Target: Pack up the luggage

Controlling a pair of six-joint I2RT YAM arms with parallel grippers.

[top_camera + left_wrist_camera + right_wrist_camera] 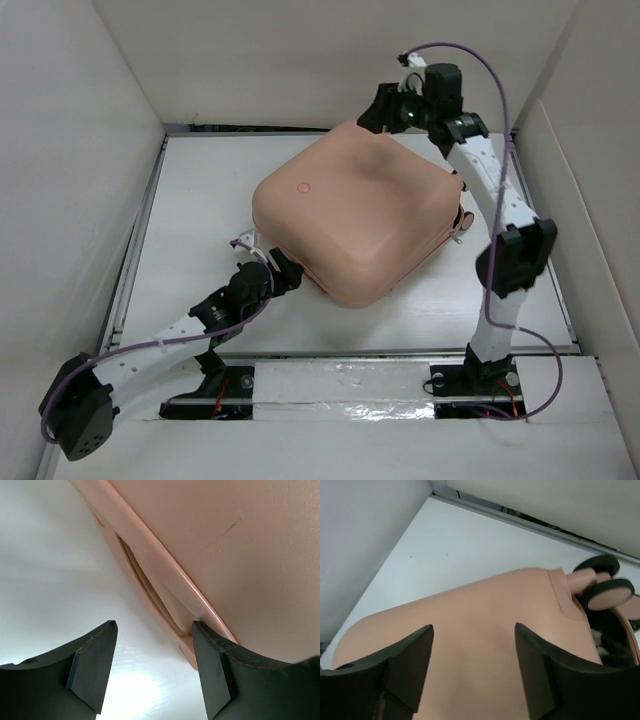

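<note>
The salmon-pink luggage [360, 215] lies flat in the middle of the white table [195, 200], lid down, its round button mark [303, 187] facing up. A narrow gap [145, 582] shows between its two shells [240, 540]. My left gripper [285, 272] [154, 625] stands open low at the near-left corner, its right finger [215, 670] against the lid's rim, nothing between the jaws. My right gripper [385, 112] [473, 626] hovers open just above the far-right part of the shell [480, 610]. Caster wheels [602, 587] and a bit of black lining [612, 640] show at the right edge.
Tall white walls [60, 200] close in the table on the left, back and right. A metal rail [240, 128] runs along the back edge. A shiny taped strip [340, 385] crosses the near edge between the arm bases.
</note>
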